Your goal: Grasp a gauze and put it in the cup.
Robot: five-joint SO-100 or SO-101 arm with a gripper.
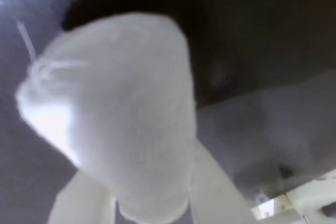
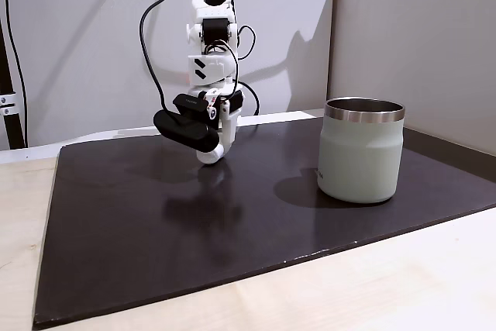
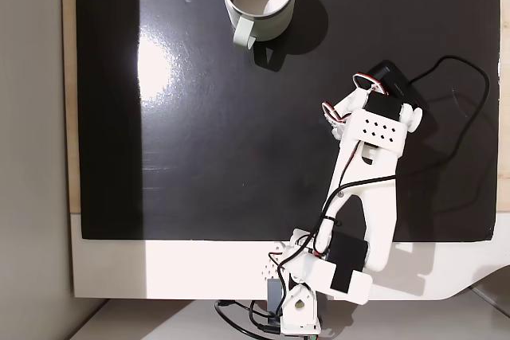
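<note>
Holding the gauze [image 1: 113, 124] clamped between its white fingers [image 1: 215, 190], the gripper [image 2: 213, 151] hangs above the black mat [image 2: 155, 222], left of centre in the side-on fixed view. The cup [image 2: 361, 149] stands well apart at the right, empty as seen from above [image 3: 239, 28]. Grasping looks done; next comes carrying the roll over the steel rim before letting go.
</note>
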